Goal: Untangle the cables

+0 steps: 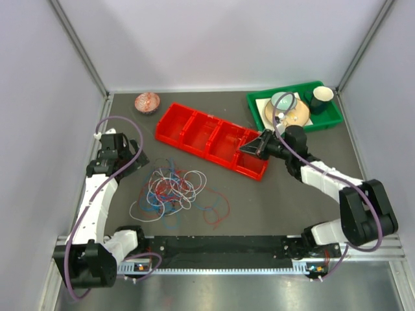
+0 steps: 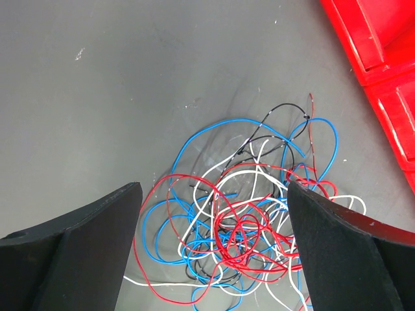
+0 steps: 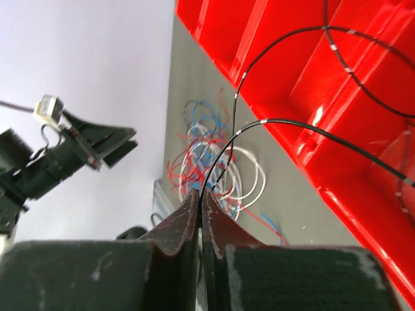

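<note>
The cables (image 1: 172, 189) lie as a tangle of red, white, blue and black wires on the dark table, left of centre. My left gripper (image 1: 135, 161) is open and empty, just left of and above the tangle. In the left wrist view the tangle (image 2: 246, 227) lies between and below the gripper's (image 2: 214, 191) spread fingers. My right gripper (image 1: 243, 149) is over the right end of the red tray (image 1: 194, 133). It is shut (image 3: 200, 194) on a thin black cable (image 3: 285, 123) that runs across the tray (image 3: 363, 149). The tangle (image 3: 214, 162) shows beyond.
A green tray (image 1: 327, 120) with a plate, bowl and cup stands at the back right. A small reddish bowl (image 1: 147, 102) sits at the back left. The red tray's corner (image 2: 382, 58) lies right of the tangle. Walls enclose the table.
</note>
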Robot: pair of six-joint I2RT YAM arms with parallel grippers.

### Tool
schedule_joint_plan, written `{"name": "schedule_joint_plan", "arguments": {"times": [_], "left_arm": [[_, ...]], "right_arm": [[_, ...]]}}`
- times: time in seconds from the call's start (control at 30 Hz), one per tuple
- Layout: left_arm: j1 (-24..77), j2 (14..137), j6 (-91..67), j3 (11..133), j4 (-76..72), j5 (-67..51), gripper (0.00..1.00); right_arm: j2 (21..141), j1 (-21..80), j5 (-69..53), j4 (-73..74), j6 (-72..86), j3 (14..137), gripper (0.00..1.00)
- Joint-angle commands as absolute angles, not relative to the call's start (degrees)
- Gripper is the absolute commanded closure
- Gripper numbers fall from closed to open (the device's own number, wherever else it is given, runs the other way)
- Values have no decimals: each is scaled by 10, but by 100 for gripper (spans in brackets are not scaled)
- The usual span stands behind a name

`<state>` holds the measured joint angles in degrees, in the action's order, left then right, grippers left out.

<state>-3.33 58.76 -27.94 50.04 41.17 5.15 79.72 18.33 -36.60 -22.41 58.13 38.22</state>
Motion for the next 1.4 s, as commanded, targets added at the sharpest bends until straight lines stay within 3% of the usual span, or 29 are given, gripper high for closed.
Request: {"name": "schedule_joint_plan", "arguments": {"times": [0.0, 0.07, 0.1, 0.2, 0.47, 0.57, 0.7, 0.97, 1.03, 1.07, 1.17, 1.37], "left_arm": [[-33, 574, -279, 502, 391, 45, 1], [-33, 576, -281, 503, 391, 41, 1], [-32, 576, -280, 504, 390, 41, 1], [-33, 574, -278, 505, 394, 47, 1], [-33, 573, -277, 505, 396, 50, 1], [-33, 572, -277, 506, 396, 50, 1], [-33, 571, -278, 505, 391, 41, 1], [-33, 572, -279, 506, 391, 38, 1], [-32, 573, -281, 505, 387, 36, 1], [-33, 572, -283, 505, 386, 34, 1], [-33, 574, -285, 503, 387, 33, 1], [-33, 568, -281, 506, 391, 37, 1]], "right_arm": [[752, 186, -264, -164, 530, 378, 97], [751, 184, -244, -123, 516, 388, 80], [753, 182, -238, -116, 509, 397, 60], [760, 174, -235, -99, 503, 409, 39], [740, 171, -240, 33, 440, 469, 36], [739, 171, -225, 128, 376, 497, 19], [720, 171, -217, 158, 351, 476, 16], [652, 171, -169, 217, 301, 485, 17], [648, 172, -129, 214, 294, 485, 28], [649, 174, -96, 211, 289, 491, 53], [677, 177, -77, 201, 289, 522, 75], [773, 200, -36, 182, 283, 576, 75]]}}
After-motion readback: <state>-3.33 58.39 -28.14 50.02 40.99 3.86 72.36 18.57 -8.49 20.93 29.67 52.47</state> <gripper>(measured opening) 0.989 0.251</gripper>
